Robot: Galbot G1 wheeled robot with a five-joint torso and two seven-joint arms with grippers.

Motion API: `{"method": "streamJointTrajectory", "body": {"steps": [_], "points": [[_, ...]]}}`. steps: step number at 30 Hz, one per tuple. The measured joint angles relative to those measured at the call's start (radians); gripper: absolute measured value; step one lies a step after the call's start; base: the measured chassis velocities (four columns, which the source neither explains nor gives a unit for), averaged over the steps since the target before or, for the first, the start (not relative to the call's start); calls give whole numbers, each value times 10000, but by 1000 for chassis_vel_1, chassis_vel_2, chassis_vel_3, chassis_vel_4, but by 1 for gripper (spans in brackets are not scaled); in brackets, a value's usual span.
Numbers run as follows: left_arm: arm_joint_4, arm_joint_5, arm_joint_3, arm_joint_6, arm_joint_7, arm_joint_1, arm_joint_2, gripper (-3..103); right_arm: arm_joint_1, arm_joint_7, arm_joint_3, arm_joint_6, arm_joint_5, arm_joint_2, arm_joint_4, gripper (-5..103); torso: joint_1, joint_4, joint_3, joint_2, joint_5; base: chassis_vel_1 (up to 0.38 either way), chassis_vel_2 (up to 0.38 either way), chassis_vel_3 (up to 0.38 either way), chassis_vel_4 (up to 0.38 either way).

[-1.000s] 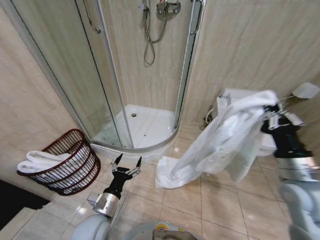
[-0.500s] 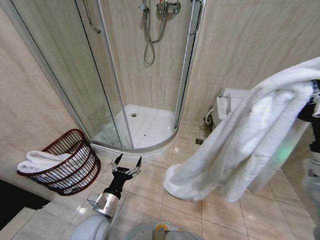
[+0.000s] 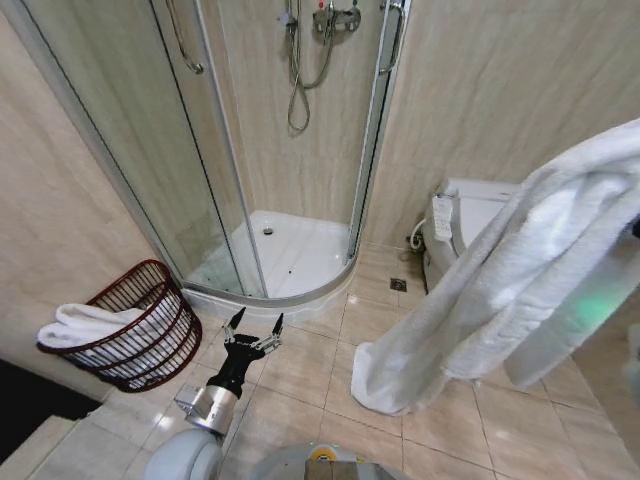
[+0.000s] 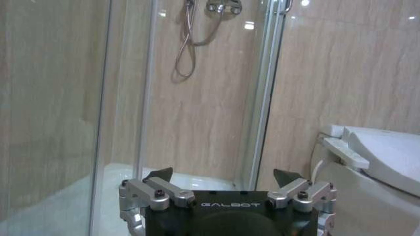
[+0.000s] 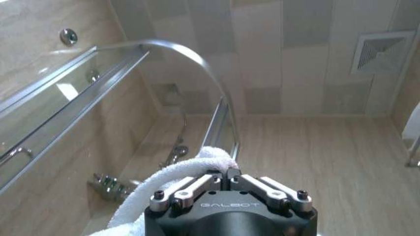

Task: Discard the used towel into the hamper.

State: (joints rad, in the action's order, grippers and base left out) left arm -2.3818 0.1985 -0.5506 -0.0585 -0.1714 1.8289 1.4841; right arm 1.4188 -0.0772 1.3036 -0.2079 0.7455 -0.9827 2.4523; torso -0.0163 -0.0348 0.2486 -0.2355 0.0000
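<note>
Right hand point(image 5: 228, 173) pinches towel point(image 3: 520, 270), hamper point(image 3: 135, 325) well apart.

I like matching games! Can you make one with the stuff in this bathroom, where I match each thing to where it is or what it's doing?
Things:
1. hamper
2. towel
3. left hand
4. right hand

Places or states:
A. shut, pinching white cloth
B. hanging in the air, its end just above the floor
C. open, low over the floor tiles
D. on the floor by the shower, white cloth inside

Pairs: 1-D, 2-B, 3-C, 4-A
</note>
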Motion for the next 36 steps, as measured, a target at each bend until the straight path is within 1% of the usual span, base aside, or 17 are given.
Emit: {"method": "streamJointTrajectory", "body": {"steps": [2,5,9,11,14,16,17,19,20,22,23,25,31,36], "points": [[0,0,0,0,0,0,0,100,-2,35,59,-40,70,71,1,3,-15,1,37,-53,0,0,0,0,0],[0,0,0,0,0,0,0,100,-145,440,65,-264,221,318,29,3,-64,-1,132,-197,1,0,0,0,0],[0,0,0,0,0,0,0,100,-208,698,156,-336,437,486,98,3,-111,-1,202,-313,0,0,0,0,0],[0,0,0,0,0,0,0,100,-161,831,426,-424,689,620,111,3,-165,0,272,-440,-1,0,0,0,0],[0,0,0,0,0,0,0,100,-108,825,615,-495,832,670,88,3,-196,1,356,-552,1,0,0,0,0],[0,0,0,0,0,0,0,100,-91,620,844,-669,1061,668,78,3,-229,0,447,-676,1,0,0,0,0],[0,0,0,0,0,0,0,100,-91,620,844,-669,1061,668,78,3,-229,0,447,-676,1,0,0,0,0],[0,0,0,0,0,0,0,100,-66,389,1345,-724,1566,689,31,3,-273,1,531,-803,2,0,0,0,0],[0,0,0,0,0,0,0,100,-66,389,1345,-724,1566,689,31,3,-273,1,531,-803,2,0,0,0,0],[0,0,0,0,0,0,0,100,-19,327,1808,-749,1976,883,-135,3,-312,1,602,-912,0,0,0,0,0],[0,0,0,0,0,0,0,100,-19,327,1808,-749,1976,883,-135,3,-312,1,602,-912,0,0,0,0,0],[0,0,0,0,0,0,0,100,5,326,2186,-774,2269,1057,-350,3,-352,0,676,-1025,0,0,0,0,0],[-1,0,0,0,0,0,0,100,191,313,2584,-905,2482,1170,-614,3,-441,0,814,-1254,1,0,0,0,0],[0,0,0,0,0,0,0,100,355,309,2528,-875,2472,984,-591,3,-529,0,928,-1457,3,0,0,0,0]]}}
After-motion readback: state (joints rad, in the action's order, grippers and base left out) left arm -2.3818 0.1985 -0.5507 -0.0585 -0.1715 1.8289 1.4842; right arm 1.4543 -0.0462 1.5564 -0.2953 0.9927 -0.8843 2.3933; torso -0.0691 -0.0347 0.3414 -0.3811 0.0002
